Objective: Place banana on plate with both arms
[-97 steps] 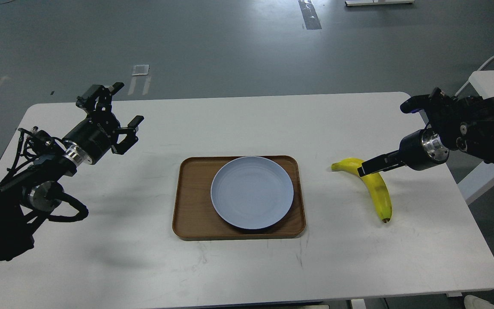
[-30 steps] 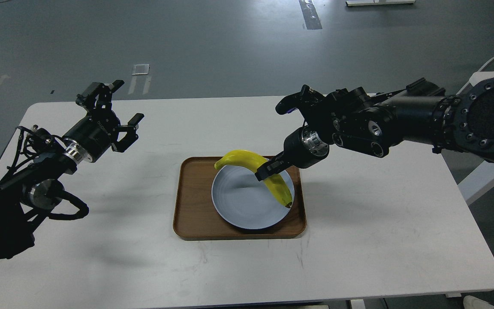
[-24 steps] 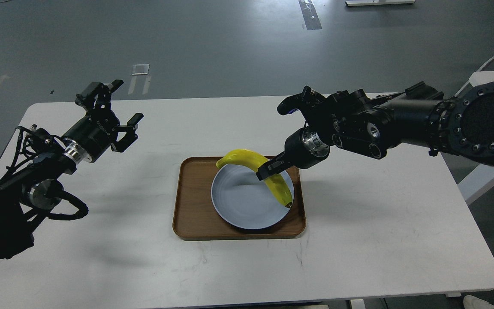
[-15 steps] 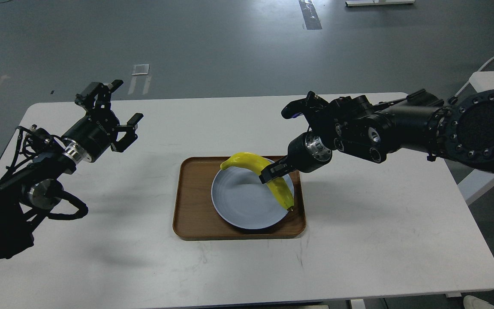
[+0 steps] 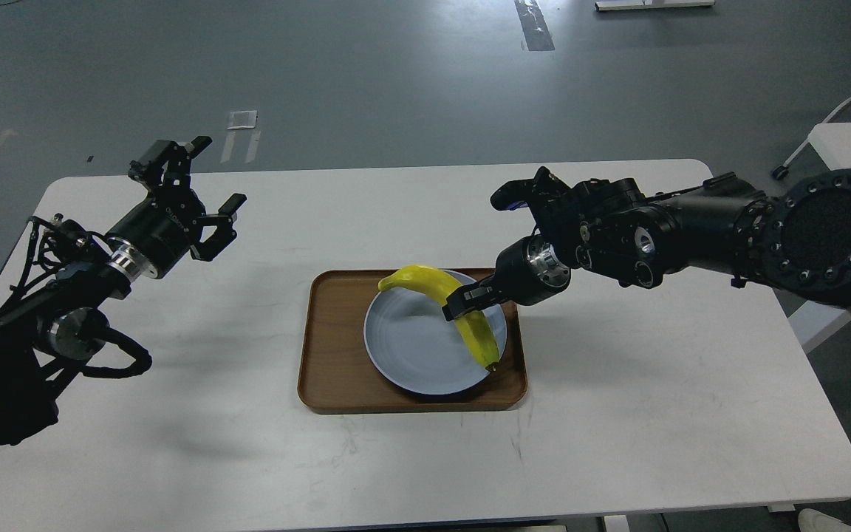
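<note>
Right gripper (image 5: 462, 304) was clamped on the banana (image 5: 446, 307) at about mid-length, its fingers closed across the fruit from the right side. The banana ran out both ways from the grip: stem end up and left toward the far edge of the table (image 5: 174, 414), dark tip down and right toward the near edge. It sat over the far and right parts of the plate (image 5: 411, 347), with the tip at the plate's right rim; whether it touched the plate or hung just above could not be told. The plate lay in the brown tray (image 5: 329, 355), mid-table, nearer the near edge than the far one. The right arm came in from the right edge, low across the table.

Left gripper (image 5: 196, 199) was spread wide, holding nothing, raised over the table's far-left corner area, well apart from tray, plate and banana. Left arm came in from the left edge.
</note>
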### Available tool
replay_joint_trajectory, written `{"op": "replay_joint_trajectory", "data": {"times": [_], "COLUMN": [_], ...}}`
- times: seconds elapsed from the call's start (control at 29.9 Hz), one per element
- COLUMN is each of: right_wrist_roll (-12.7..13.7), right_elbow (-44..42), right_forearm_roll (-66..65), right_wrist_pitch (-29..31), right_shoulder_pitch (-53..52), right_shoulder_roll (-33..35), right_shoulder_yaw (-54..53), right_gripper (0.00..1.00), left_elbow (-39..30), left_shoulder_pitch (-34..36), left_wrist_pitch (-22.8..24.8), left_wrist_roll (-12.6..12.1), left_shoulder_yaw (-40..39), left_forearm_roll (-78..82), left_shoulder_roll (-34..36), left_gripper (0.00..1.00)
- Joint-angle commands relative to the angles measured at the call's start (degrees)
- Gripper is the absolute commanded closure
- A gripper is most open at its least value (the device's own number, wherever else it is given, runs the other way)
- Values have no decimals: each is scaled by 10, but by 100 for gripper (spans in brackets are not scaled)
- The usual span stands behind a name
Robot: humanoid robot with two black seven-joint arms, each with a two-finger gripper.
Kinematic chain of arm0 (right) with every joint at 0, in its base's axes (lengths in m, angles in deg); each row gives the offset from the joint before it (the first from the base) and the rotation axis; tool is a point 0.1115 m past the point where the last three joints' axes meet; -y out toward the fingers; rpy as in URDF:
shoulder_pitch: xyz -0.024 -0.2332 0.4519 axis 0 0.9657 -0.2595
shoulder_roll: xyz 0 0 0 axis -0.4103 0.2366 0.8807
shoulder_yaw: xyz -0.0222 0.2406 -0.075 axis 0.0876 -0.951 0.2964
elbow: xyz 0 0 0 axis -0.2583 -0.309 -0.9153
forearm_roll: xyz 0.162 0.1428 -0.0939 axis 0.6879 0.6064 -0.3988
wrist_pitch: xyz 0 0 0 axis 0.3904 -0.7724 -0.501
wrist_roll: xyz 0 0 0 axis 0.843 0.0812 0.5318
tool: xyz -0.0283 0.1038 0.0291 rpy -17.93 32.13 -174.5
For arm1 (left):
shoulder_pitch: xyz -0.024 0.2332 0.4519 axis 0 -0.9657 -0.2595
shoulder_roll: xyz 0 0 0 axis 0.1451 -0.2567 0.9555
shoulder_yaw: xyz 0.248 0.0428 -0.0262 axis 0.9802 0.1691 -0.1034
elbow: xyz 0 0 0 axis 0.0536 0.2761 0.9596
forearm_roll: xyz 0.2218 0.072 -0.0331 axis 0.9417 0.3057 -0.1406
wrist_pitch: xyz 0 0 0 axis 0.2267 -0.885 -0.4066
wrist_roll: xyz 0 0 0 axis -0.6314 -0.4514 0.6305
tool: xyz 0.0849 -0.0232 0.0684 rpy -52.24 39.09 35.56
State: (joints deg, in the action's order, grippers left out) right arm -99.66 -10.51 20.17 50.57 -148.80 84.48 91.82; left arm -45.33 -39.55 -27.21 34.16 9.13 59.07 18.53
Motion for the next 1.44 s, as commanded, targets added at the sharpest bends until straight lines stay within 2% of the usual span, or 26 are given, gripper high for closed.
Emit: {"op": "replay_joint_trajectory", "data": {"times": [0.0,0.1,0.23,0.33,0.43,0.5,0.57,0.7,0.77,0.8,0.9,0.97,1.2,1.4], "right_wrist_roll": [0,0,0,0,0,0,0,0,0,0,0,0,0,0], "right_elbow": [0,0,-2,-8,-12,-6,-5,-6,-5,-5,-7,-7,-6,-7], "right_forearm_roll": [0,0,4,24,47,63,69,102,119,120,175,194,223,244], "right_wrist_pitch": [0,0,-1,0,0,1,-2,-3,-2,-2,-3,-3,-2,1], "right_shoulder_pitch": [3,2,-5,-10,-3,25,49,169,229,229,331,364,435,449], "right_shoulder_roll": [0,0,0,0,72,144,174,249,261,261,262,259,251,241], "right_shoulder_yaw": [-1,-5,-14,-72,-158,-241,-278,-447,-518,-519,-632,-663,-735,-744], "right_gripper": [28,18,15,7,7,5,4,1,1,1,1,1,1,1], "left_elbow": [0,0,0,0,0,0,1,3,5,5,8,10,20,40], "left_shoulder_pitch": [0,0,0,0,0,0,-1,-3,-3,-3,-7,-11,-23,-26], "left_wrist_pitch": [0,0,0,0,0,0,0,0,0,0,0,0,0,0], "left_wrist_roll": [0,0,0,0,0,0,0,0,0,0,0,0,0,0], "left_shoulder_yaw": [0,-1,-1,-1,-1,-1,-1,-1,-1,-1,-7,-14,-16,-17], "left_forearm_roll": [0,0,0,0,0,0,0,0,0,0,-1,-1,-2,-2], "left_shoulder_roll": [3,3,3,3,3,3,1,-12,-19,-19,-36,-42,-62,-77], "left_gripper": [2,2,2,2,2,2,2,2,2,2,2,2,2,2]}}
